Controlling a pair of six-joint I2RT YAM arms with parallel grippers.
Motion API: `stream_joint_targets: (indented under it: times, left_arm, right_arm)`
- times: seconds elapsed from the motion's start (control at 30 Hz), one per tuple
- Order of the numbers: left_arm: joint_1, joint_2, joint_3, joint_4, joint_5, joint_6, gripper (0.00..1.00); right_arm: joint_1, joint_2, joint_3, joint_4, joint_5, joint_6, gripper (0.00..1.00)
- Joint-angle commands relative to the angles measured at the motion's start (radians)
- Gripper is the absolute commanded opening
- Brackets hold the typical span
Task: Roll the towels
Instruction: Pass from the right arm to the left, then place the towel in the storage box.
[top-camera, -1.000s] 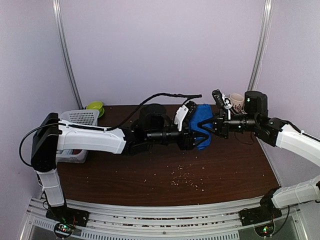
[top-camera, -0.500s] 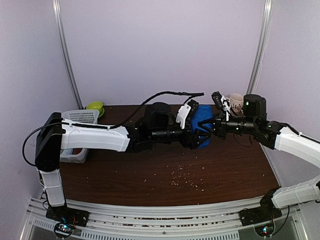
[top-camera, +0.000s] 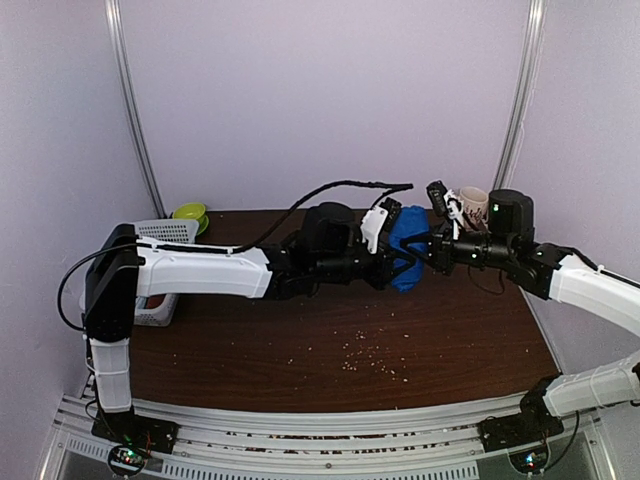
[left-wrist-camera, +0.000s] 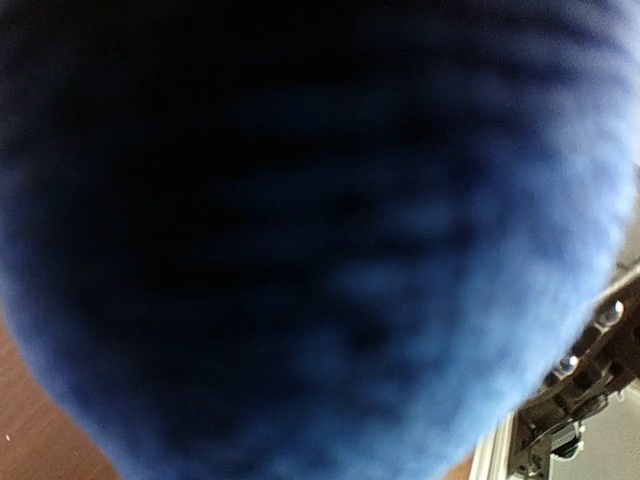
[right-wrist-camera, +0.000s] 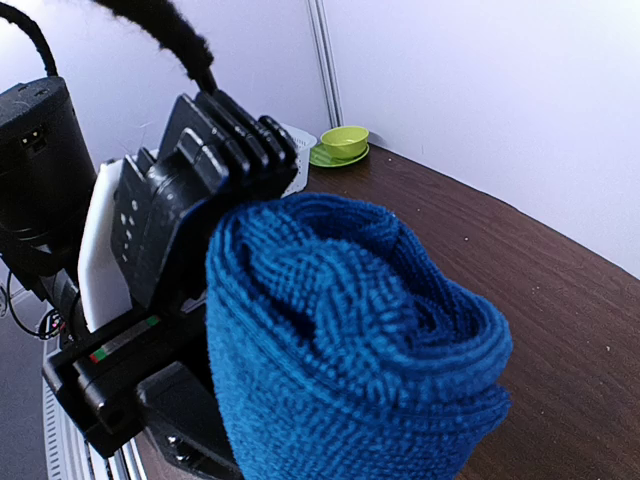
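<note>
**A:** Left arm and right arm hold the rolled royal blue terry towel between them above the dark wooden table. From above, the left gripper and right gripper meet it from opposite sides. I cannot tell how wide either stands.

**B:** Left wrist?

**A:** Only blurred blue pile, no fingers showing.

**B:** Right wrist?

**A:** The roll's end, coiled but slack at the outer lap. Its own fingers are hidden.

**B:** Risk?

**A:** Probably unrolling if one side lets go. The white patterned mug beside the right arm could also get knocked.
</note>
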Motion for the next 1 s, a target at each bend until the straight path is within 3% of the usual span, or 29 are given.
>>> stream_joint_targets:
  times: [0.0,0.13,0.23,0.3,0.6,0.8,0.97]
  left_arm:
    - [-0.010,0.010,0.057,-0.044,-0.038,0.017,0.00]
    - [-0.009,-0.025,0.035,-0.119,-0.072,0.013,0.00]
    - [-0.008,-0.082,0.009,-0.233,-0.150,0.012,0.00]
    - [-0.005,-0.136,-0.022,-0.309,-0.216,0.014,0.00]
    - [0.133,-0.404,-0.084,-0.814,-0.514,-0.006,0.00]
    - [0.357,-0.630,-0.120,-1.034,-0.539,0.023,0.00]
    - [0.589,-0.705,-0.126,-1.207,-0.640,0.070,0.00]
  right_arm:
    - [0.002,0.005,0.013,0.017,0.036,0.012,0.15]
    - [-0.015,-0.011,0.028,-0.009,0.047,0.015,0.54]
    - [-0.038,-0.031,0.036,-0.023,0.058,0.016,0.77]
    - [-0.050,-0.042,0.041,-0.036,0.070,0.011,0.98]
    - [-0.085,-0.027,0.079,-0.114,0.195,-0.017,1.00]
    - [-0.091,-0.036,0.077,-0.121,0.187,-0.020,1.00]
    - [-0.095,-0.058,0.071,-0.120,0.175,-0.022,1.00]
